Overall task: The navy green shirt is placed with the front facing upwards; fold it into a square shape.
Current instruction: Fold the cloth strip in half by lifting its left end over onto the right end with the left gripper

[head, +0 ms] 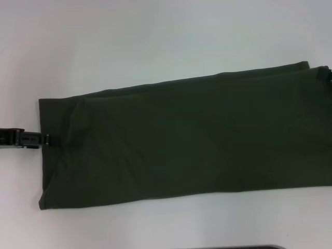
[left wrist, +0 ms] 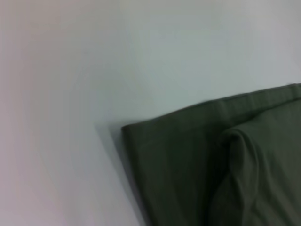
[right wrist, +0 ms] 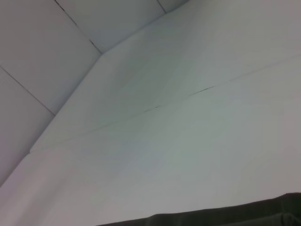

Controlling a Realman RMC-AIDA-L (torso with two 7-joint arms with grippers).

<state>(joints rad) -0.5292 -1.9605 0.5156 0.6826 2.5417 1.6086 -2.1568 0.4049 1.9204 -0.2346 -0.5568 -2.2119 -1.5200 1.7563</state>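
Note:
The navy green shirt (head: 181, 140) lies on the white table as one long folded band running left to right, plain green side up, with no print showing. Its right end runs out of the head view. My left gripper (head: 45, 139) reaches in low from the left, its black tip touching the middle of the shirt's left edge. The left wrist view shows a corner of the shirt (left wrist: 211, 165) with a raised crease in it. At the shirt's far right corner a small black part of my right gripper (head: 326, 73) shows. The right wrist view catches only a strip of the shirt (right wrist: 225, 219).
White table (head: 155, 36) surrounds the shirt, with bare surface behind and in front of it. A dark curved edge (head: 238, 247) shows at the near middle of the head view. A thin seam (right wrist: 202, 89) crosses the tabletop in the right wrist view.

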